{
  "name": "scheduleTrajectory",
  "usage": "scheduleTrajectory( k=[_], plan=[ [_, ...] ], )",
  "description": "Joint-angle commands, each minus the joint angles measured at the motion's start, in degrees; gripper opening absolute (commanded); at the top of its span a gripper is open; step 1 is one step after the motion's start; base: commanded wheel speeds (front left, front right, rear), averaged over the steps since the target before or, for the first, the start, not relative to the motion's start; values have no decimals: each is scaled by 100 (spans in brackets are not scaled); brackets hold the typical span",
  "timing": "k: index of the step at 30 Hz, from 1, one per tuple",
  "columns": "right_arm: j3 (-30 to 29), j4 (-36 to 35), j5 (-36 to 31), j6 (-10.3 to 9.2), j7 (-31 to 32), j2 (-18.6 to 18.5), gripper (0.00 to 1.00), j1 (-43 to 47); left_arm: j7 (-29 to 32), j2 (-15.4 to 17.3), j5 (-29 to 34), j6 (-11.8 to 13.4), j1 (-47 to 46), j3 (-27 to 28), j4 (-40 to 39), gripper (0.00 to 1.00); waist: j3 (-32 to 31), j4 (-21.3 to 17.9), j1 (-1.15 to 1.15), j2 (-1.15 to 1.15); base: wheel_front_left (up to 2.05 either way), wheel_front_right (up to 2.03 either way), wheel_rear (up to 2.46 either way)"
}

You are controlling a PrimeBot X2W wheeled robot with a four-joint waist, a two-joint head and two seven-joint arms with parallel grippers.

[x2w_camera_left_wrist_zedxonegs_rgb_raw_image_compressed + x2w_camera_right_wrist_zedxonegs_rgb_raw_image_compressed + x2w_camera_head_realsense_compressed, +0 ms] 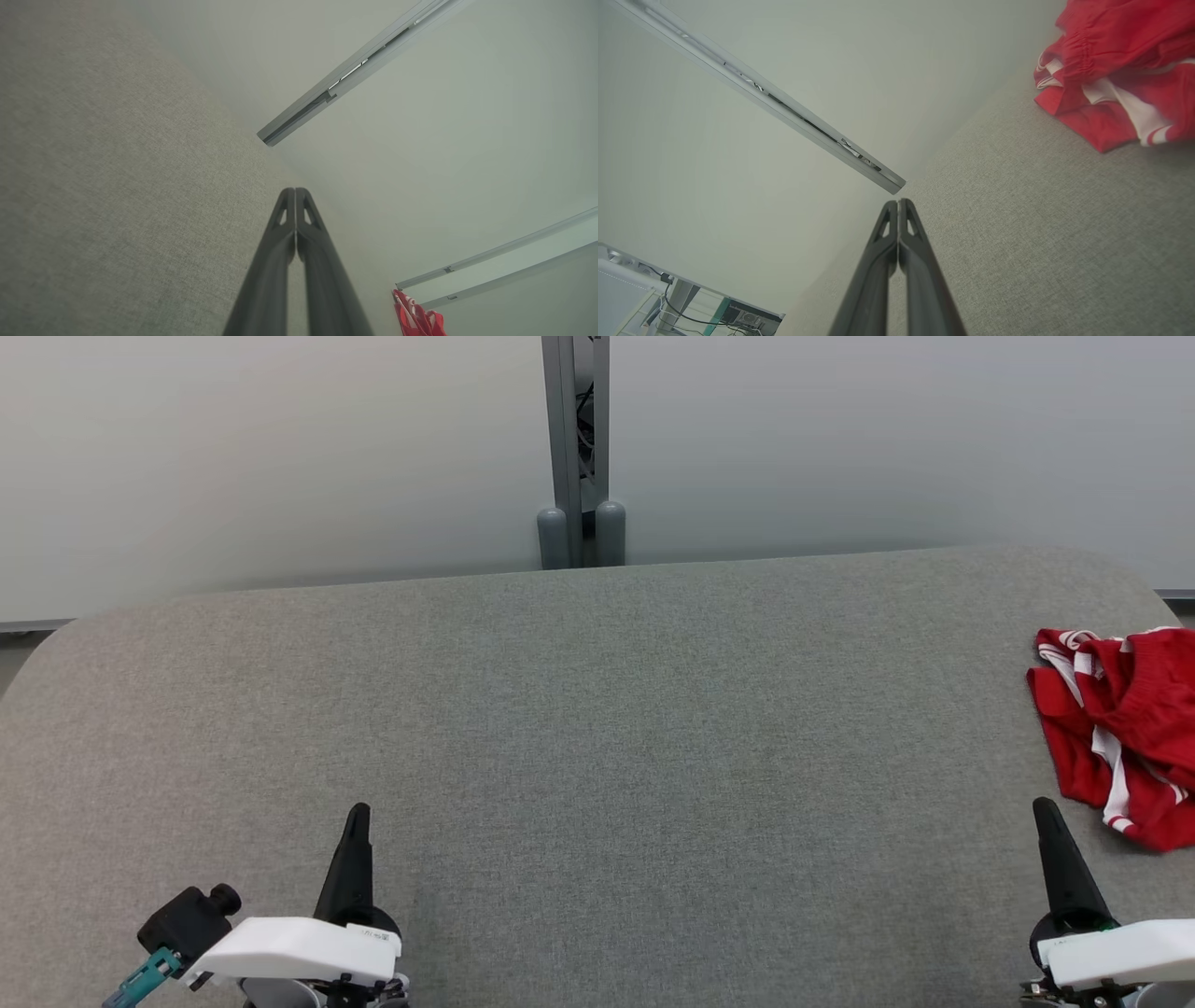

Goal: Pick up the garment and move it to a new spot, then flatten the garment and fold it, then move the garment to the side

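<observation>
The garment (1120, 728) lies crumpled at the right edge of the table (597, 728), where the side of the head view cuts it off. It sits just beyond the right gripper (1044, 807) and to the right of its tip, near it but not touching. The left gripper (358, 814) is held above the table near the front edge, well apart from the garment, across most of the table's width.

Both grippers are fully closed with their tips pressed together, and neither holds anything. Their fingers (878, 280) are long, dark and tapered, with small triangular cut-outs near the tips.

The garment is red sports cloth with white stripes. In the right wrist view a gathered elastic band runs along one rim, and the folds are loosely bunched into a heap. The table has a grey, finely woven cover and rounded far corners.

A broad stretch of this cover lies between the two grippers and runs up to the far edge. Behind that edge stand pale wall panels (280, 457), joined at the middle by a grey post (574, 448).
</observation>
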Motion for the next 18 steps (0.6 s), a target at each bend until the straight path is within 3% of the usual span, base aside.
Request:
scheduleTrajectory(
  k=[1,18],
  plan=[
    [-85,-115,211,2,49,-67,0,-12,25,19,-169,-56,-174,-2,-34,0,0,-1,0,0,0,0,0],
    [-474,-171,1349,2,373,-110,0,69,200,24,-1160,-219,-408,-59,86,0,3,-16,0,0,0,0,0]
  ],
)
